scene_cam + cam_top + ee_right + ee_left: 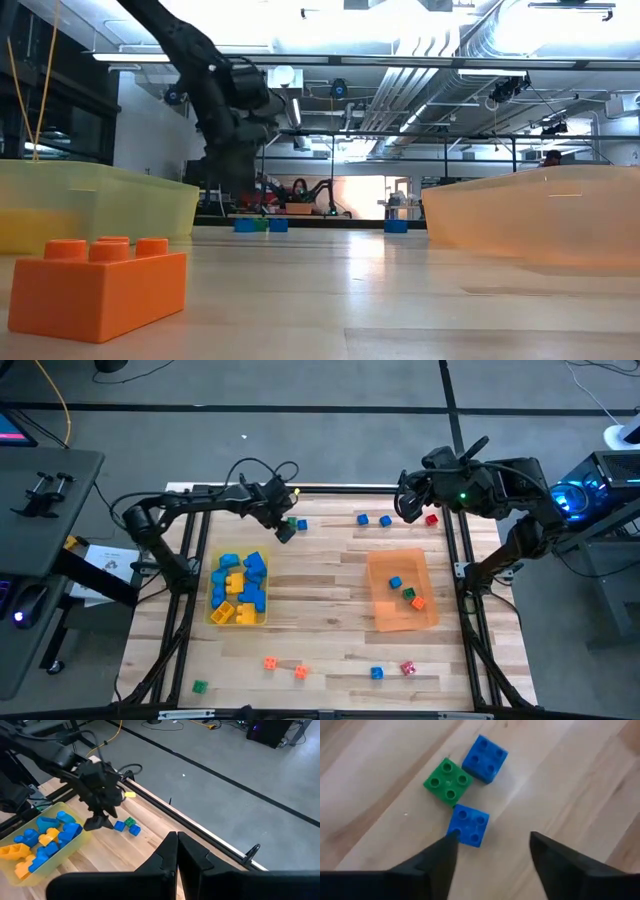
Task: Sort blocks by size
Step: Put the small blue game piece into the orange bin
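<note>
Three small blocks lie flat on the table at the far left: a green one [448, 781] and two blue ones [485, 751] [468, 824]; they show as green [291, 520] and blue [301, 525] in the high view. My left gripper [492, 842] [285, 527] stands open just above them and points steeply down. My right gripper [177, 851] [408, 510] waits shut, raised over the far right. Blue and yellow larger blocks fill the yellow tray [212, 615]. A few small blocks lie in the orange tray [385, 622]. My left gripper: one fingertip [449, 845] shows against the near corner [455, 834] of the nearest blue block, which lies flat on the table, studs up. I cannot tell whether it touches the block or stands above it. The other finger is over bare wood.
Loose small blocks lie along the far edge: two blue [362, 518] [385, 520] and a red [431, 518]. Near the front edge lie orange [269, 662] [301, 672], blue [376, 673], red [407, 668] and green [199, 686] blocks. Bare wood lies between the trays.
</note>
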